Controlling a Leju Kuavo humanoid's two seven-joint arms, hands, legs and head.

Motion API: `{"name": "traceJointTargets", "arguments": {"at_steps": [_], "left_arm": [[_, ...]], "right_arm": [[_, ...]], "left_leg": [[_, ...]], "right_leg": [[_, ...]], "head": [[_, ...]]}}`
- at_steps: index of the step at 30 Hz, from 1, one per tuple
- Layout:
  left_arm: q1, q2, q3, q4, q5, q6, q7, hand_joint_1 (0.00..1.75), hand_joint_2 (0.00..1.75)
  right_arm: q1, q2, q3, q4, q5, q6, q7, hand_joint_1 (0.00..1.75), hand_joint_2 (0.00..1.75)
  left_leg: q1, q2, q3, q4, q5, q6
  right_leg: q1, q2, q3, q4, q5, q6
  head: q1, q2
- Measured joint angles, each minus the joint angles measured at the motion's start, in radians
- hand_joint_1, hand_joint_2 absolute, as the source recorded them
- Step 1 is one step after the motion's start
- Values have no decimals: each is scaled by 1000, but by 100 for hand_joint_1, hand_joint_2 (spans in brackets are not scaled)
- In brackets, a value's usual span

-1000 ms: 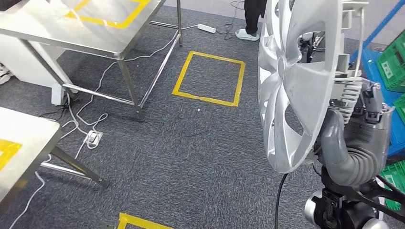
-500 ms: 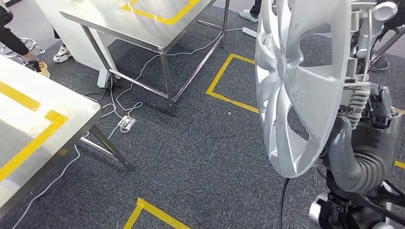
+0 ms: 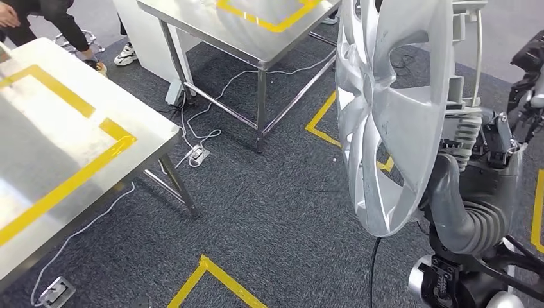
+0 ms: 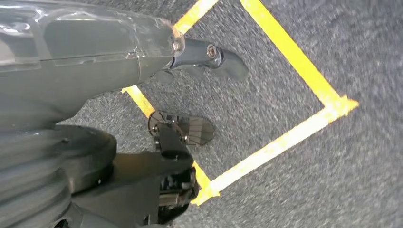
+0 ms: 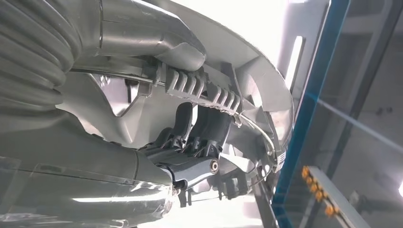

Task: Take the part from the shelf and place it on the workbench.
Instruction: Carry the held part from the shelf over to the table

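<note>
Head view: you have 1 part, a silver wheel cover (image 3: 391, 115), held upright on edge at the right of the scene, clear of any surface and well apart from both tables, so judge the pick from the shelf as done and the placing as still to do. 1 right hand (image 3: 478, 138) sits behind the cover's rim, its fingers grasping the rim from the back. You have 2 steel tables: 1 workbench (image 3: 70, 151) near on the left, topped with yellow tape lines, and 1 further table (image 3: 237, 29) at the far centre, also taped. Which of the 2 is the target cannot be told; the near one seems likelier. On the carpet you can count 3 yellow tape markings in part, 1 near the bottom edge, 1 behind the cover and 1 at the right edge, plus white cables and 2 power strips, 1 (image 3: 197, 154) under the tables and 1 at the near left corner. 1 person (image 3: 38, 16) sits at the far left. Left wrist view: 1 left hand (image 4: 211, 57), of which a thumb tip shows over grey carpet and 1 yellow tape square (image 4: 285, 137); nothing is seen in it, but whether the fingers are spread or curled cannot be told. Right wrist view: dark fingers (image 5: 202, 126) are hooked under the cover's ribbed inner rim, thumb clamped above, with 1 blue upright frame (image 5: 309, 109) beyond.
</note>
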Motion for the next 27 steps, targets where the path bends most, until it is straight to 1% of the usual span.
{"name": "traceJointTargets", "arguments": {"at_steps": [1,2,3,4,5,6,7,8,9,10,11,12,13,14,15,16,17,18,19,20,21,22,23,24,25,26,27], "left_arm": [[-1,0,0,0,0,0,0,0,175],[-3,0,0,0,0,-1,-1,0,175],[-3,-1,0,-1,0,-1,-1,0,175],[-3,-2,0,-1,0,-2,-1,0,175],[-3,-2,0,-1,0,-3,-1,0,175],[-2,-2,0,-1,0,-4,-1,0,175],[-2,-2,0,-1,0,-4,-1,0,175],[-2,-3,0,-1,0,-5,-1,0,175],[-2,-4,0,-1,0,-5,-1,0,175],[-3,-5,0,-1,0,-5,-1,0,175],[-2,-6,0,-1,0,-5,-1,0,175],[-1,-7,0,-1,0,-5,-2,0,175],[1,-6,0,0,0,-5,-2,0,175],[3,-6,0,0,0,-6,-1,0,175],[4,-5,0,0,-1,-6,-1,0,175],[4,-4,0,0,-1,-6,0,0,175],[3,-4,0,0,-2,-6,1,0,175],[2,-4,0,0,-2,-5,2,0,175],[2,-4,0,0,-3,-5,2,0,175],[2,-4,0,0,-3,-5,3,0,175],[3,-4,0,0,-3,-4,4,0,175],[4,-3,0,0,-3,-4,4,0,175],[3,-2,0,0,-3,-4,4,0,175],[2,-2,0,-1,-3,-4,3,0,175],[1,-2,0,-1,-3,-4,2,0,175],[0,-3,0,-1,-3,-4,2,0,175],[0,-3,0,-1,-3,-5,1,0,175]], "right_arm": [[1,0,0,0,0,0,0,175,175],[2,0,0,0,0,0,0,175,175],[3,0,0,0,1,0,0,175,175],[4,0,0,0,1,0,0,175,175],[6,0,0,0,1,0,0,175,175],[7,0,0,0,1,0,0,175,175],[7,0,0,0,1,0,0,175,175],[7,0,0,0,1,0,-1,175,175],[7,0,0,0,1,0,-1,175,175],[7,-1,0,0,1,0,-1,175,175],[6,-1,0,0,1,0,-1,175,175],[5,-1,0,0,1,0,-1,175,175],[3,0,0,0,1,0,-1,175,175],[3,0,0,0,1,0,-2,175,175],[4,0,0,-1,2,0,-2,175,175],[5,0,0,-2,2,0,-2,175,175],[8,1,1,-2,2,0,-3,175,175],[10,1,0,-2,1,0,-4,175,175],[12,2,1,-2,1,0,-4,175,175],[14,2,1,-1,0,0,-4,175,175],[16,2,1,0,0,0,-4,175,175],[16,2,1,0,0,0,-4,175,175],[16,2,1,0,0,0,-4,175,175],[16,2,1,0,0,0,-5,175,175],[16,2,1,0,0,0,-5,175,175],[16,2,1,0,0,0,-5,175,175],[16,2,1,0,0,1,-5,175,175]], "left_leg": [[1,-12,0,0,1,4],[0,-25,0,0,2,8],[-2,-39,0,0,3,10],[-4,-54,1,0,3,12],[-6,-69,2,0,3,13],[-8,-84,4,0,4,13],[-9,-98,7,0,4,13],[-10,-112,9,0,4,13],[-10,-124,9,1,5,11],[-8,-135,6,1,7,7],[-6,-146,1,1,10,2],[-4,-156,-3,0,14,-4],[-3,-154,-7,0,14,-9],[-6,-128,-12,6,7,-13],[-7,-95,-23,27,-11,-18],[-8,-60,-42,68,-38,-22],[-6,-34,-69,125,-71,-28],[-1,-31,-98,187,-99,-33],[4,-34,-119,233,-114,-39],[7,-35,-125,249,-110,-44],[10,-32,-111,226,-88,-48],[12,-20,-79,170,-55,-51],[9,12,-42,104,-30,-53],[6,42,-12,50,-13,-50],[1,65,5,16,-7,-42],[-3,76,9,5,-11,-33],[-5,64,7,4,-9,-22]], "right_leg": [[-2,26,-23,55,-32,2],[-2,45,-55,125,-66,2],[-1,55,-87,192,-91,2],[0,59,-109,236,-100,0],[0,62,-116,244,-88,-5],[2,66,-106,213,-57,-11],[4,77,-82,150,-13,-19],[5,99,-54,83,22,-28],[7,118,-32,27,47,-34],[8,132,-16,-11,59,-38],[10,136,-10,-25,56,-41],[11,128,-8,-33,57,-41],[10,116,-4,-43,58,-42],[8,105,0,-53,61,-42],[6,93,4,-63,66,-43],[4,80,7,-70,70,-44],[5,67,8,-73,71,-46],[5,54,8,-73,71,-46],[5,40,8,-72,70,-45],[4,27,8,-72,69,-43],[2,15,9,-70,67,-40],[1,5,10,-67,64,-36],[0,-4,11,-63,60,-30],[2,-13,11,-58,55,-23],[5,-21,13,-53,51,-17],[8,-30,14,-51,48,-13],[9,-41,16,-51,46,-9]], "head": [[5,0],[11,0],[16,0],[21,0],[23,0],[25,0],[27,0],[27,0],[25,0],[26,0],[26,0],[27,0],[29,0],[27,0],[22,0],[16,0],[10,0],[5,0],[2,0],[-1,0],[-3,0],[-5,0],[-7,0],[-10,0],[-11,0],[-11,0],[-9,0]]}}
